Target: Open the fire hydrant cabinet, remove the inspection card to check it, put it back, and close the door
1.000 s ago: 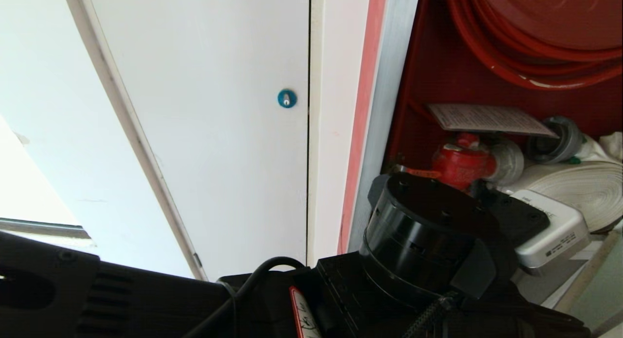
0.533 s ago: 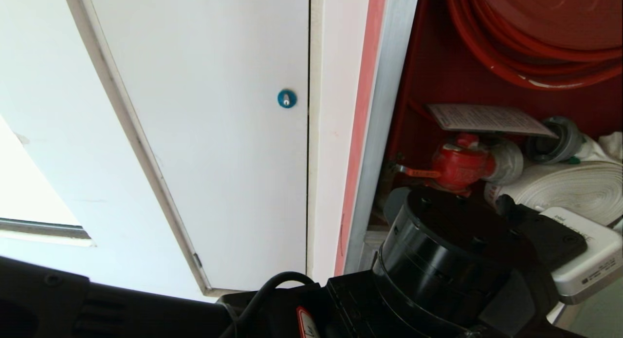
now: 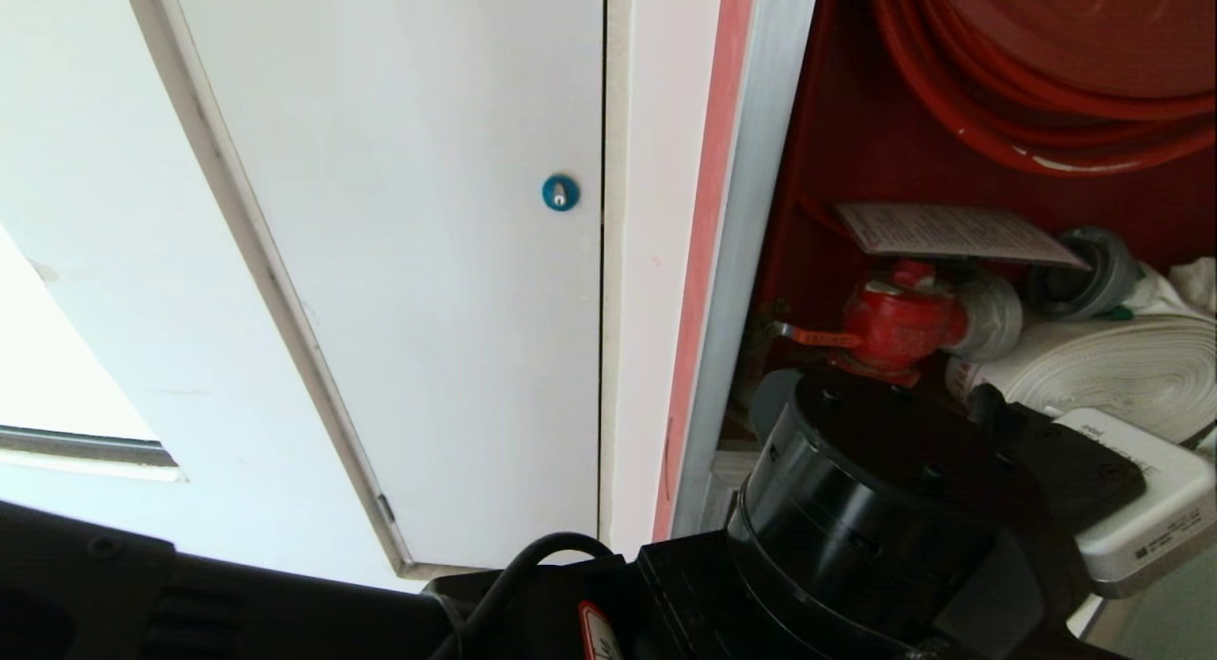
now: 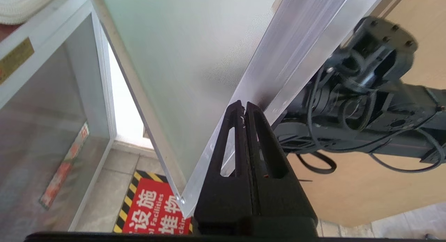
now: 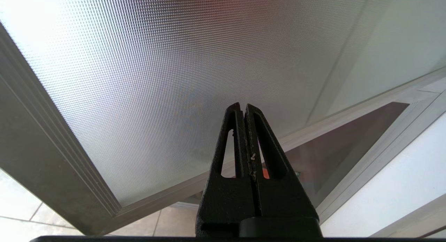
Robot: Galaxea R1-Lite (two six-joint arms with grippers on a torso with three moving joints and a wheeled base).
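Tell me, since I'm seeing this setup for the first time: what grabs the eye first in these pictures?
The open fire hydrant cabinet on the right of the head view, with its red interior, coiled red hose, red valve and rolled white hose. Beside it, left, stands a white panel door with a blue lock. In the left wrist view the shut left gripper points at the swung-open door.

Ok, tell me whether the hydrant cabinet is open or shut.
Open. The fire hydrant cabinet shows its red interior, with the hose reel and red valve exposed.
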